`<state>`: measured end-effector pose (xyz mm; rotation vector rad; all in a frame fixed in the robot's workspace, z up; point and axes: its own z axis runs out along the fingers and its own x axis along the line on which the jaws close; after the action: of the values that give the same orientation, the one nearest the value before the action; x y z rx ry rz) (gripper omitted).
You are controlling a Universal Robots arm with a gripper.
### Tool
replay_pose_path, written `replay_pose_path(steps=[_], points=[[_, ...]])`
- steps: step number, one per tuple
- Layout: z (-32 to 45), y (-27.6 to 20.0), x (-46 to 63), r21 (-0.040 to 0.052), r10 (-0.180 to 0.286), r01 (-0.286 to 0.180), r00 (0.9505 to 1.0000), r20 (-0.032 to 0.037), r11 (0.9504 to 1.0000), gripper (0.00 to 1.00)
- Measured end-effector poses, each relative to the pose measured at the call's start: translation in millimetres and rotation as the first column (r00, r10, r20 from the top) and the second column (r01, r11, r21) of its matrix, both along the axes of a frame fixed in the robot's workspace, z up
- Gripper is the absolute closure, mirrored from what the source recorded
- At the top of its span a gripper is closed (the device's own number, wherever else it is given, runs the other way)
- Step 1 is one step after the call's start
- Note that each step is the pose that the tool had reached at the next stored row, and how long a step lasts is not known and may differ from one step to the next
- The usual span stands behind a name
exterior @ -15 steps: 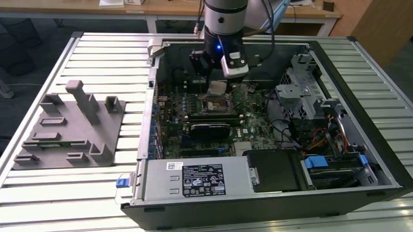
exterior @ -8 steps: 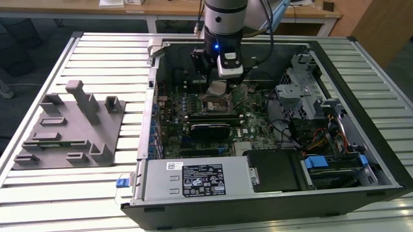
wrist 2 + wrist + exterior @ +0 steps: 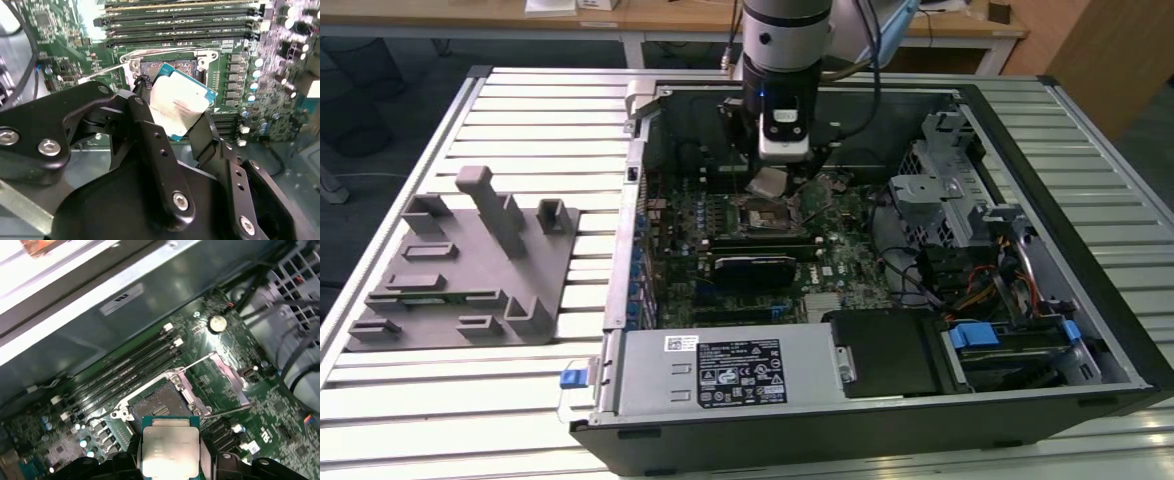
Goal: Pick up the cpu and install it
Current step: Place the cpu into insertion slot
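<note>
Cpu [image 3: 186,102] is picked up and clamped in the gripper [image 3: 173,111], hanging tilted just above the open, empty socket [image 3: 159,404] in the far half of the case [image 3: 854,440]; not yet seated.

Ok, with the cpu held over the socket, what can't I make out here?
- cpu underside: faces away in both wrist views.
- socket contacts: partly covered by the cpu in the second wrist view, too small in the first wrist view.
- cpu's gripped edges: behind the gripper fingers in the second wrist view.
</note>
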<state>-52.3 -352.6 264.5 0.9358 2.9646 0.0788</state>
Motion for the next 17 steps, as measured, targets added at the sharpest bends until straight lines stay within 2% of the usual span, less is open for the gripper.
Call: replay_pose_path(steps=[4,9,13,17], points=[[0.0,0.0,0.0,0.0000,-0.073,0.073,0.9973,0.0000,0.9973,0.46],[-0.1,0.0,0.0,0.0000,-0.162,0.162,0.9868,0.0000,0.9868,0.46],[-0.2,0.0,0.0,0.0000,-0.234,0.234,0.9722,0.0001,0.9722,0.46],[-0.4,0.0,0.0,0.0000,-0.304,0.304,0.9528,0.0000,0.9528,0.46]])
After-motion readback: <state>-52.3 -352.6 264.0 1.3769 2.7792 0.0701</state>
